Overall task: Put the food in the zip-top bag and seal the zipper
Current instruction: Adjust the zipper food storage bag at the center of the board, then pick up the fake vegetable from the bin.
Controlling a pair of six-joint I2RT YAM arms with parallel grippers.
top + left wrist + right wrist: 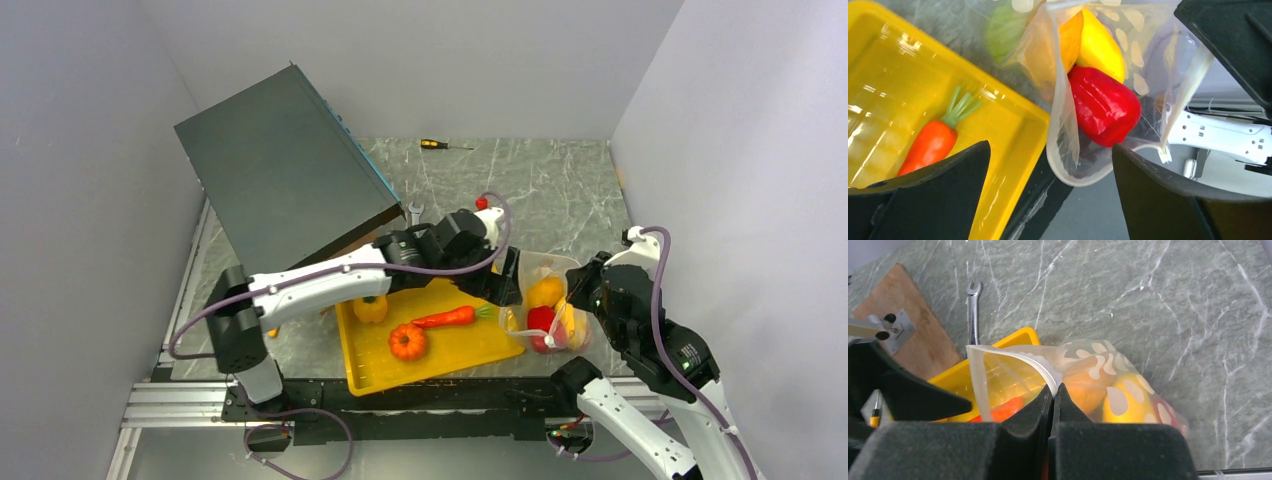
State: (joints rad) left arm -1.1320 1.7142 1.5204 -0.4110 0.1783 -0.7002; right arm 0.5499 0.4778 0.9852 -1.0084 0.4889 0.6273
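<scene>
The zip-top bag [556,305] lies right of the yellow tray [470,350], mouth open toward it. It holds a red pepper [1103,105], a yellow piece [1098,45] and an orange piece [1070,35]. My right gripper [1053,388] is shut on the zipper [1040,365], holding the mouth edge up. My left gripper [1050,150] is open and empty, with the bag's mouth between its jaws; it also shows in the top view [507,283]. A carrot [445,318], a pumpkin [407,342] and a yellow pepper [370,308] lie in the tray. A pale green piece [1005,30] sits in the bag too.
A tilted dark grey box [285,170] fills the back left. A wrench [973,305] and a wooden board [913,335] lie behind the tray. A screwdriver [432,144] lies by the back wall. Bag and tray sit near the table's front edge.
</scene>
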